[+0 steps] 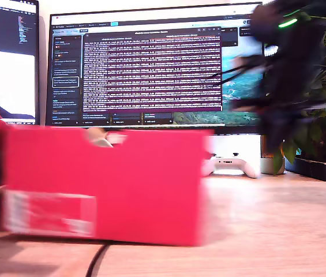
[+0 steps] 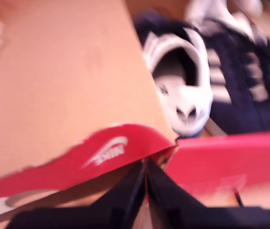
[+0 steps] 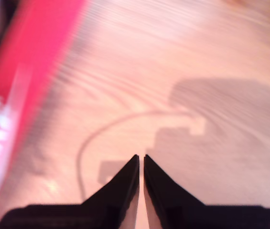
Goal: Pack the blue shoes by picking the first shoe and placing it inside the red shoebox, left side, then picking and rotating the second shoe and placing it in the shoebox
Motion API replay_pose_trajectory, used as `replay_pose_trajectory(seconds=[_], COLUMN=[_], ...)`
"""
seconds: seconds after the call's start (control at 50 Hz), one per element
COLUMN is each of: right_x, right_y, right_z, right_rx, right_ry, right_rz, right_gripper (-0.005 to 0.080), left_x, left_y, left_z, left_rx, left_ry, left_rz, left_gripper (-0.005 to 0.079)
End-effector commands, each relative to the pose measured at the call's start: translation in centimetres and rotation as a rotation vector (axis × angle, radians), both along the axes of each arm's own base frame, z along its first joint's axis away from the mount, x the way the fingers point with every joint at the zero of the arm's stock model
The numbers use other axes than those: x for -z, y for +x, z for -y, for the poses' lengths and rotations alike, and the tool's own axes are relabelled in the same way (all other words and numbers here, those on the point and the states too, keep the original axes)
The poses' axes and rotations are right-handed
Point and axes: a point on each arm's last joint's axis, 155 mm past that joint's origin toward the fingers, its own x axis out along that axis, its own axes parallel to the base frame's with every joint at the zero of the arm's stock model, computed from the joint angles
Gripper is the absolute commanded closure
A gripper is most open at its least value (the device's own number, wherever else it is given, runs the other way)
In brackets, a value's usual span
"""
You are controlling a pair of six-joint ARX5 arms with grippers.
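Red shoebox (image 1: 108, 184) stands on the wooden table (image 1: 278, 231) at the exterior view's left, label end facing the camera, image smeared. In the first wrist view both blue shoes (image 2: 211, 71) lie side by side inside it, beside the brown lid interior. My first gripper (image 2: 145, 167) sits at the box's red edge, jaws together, nothing between them. My second gripper (image 3: 141, 162) hangs over bare tabletop beside the box, jaws together, empty. Monitor (image 1: 151, 63) behind.
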Motion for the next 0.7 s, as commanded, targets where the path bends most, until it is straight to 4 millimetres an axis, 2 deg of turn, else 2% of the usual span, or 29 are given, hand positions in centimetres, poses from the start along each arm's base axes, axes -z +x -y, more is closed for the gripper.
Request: replay_pose_trajectory(seconds=[0.0,0.14,0.2,0.32,0.5,0.68], right_x=[-1.3,-3.2,-4.1,-5.3,-5.3,-4.9], right_y=[-0.5,-1.6,-1.7,-2.0,-2.8,-4.4], right_z=[0.5,2.1,2.5,3.0,3.2,3.8], right_rx=[0.011,0.039,0.048,0.059,0.058,0.064], right_ry=[0.02,0.041,0.047,0.058,0.057,0.061], right_rz=[0.056,0.126,0.15,0.182,0.182,0.2], right_gripper=[0.0765,0.0765,0.0765,0.0765,0.0765,0.0765], left_x=[-2.2,-3.8,-4.0,-4.1,-5.5,-6.6], left_y=[0.7,0.7,0.3,0.4,1.5,2.4], left_z=[0.2,1.4,2.4,2.5,1.8,1.5], left_rx=[0.008,0.065,0.116,0.138,0.135,0.152], left_ry=[-0.003,-0.032,-0.056,-0.007,0.062,0.014], left_rz=[0.085,0.142,0.141,0.167,0.255,0.284], left_gripper=[0.0762,0.0762,0.0762,0.0762,0.0762,0.0762])
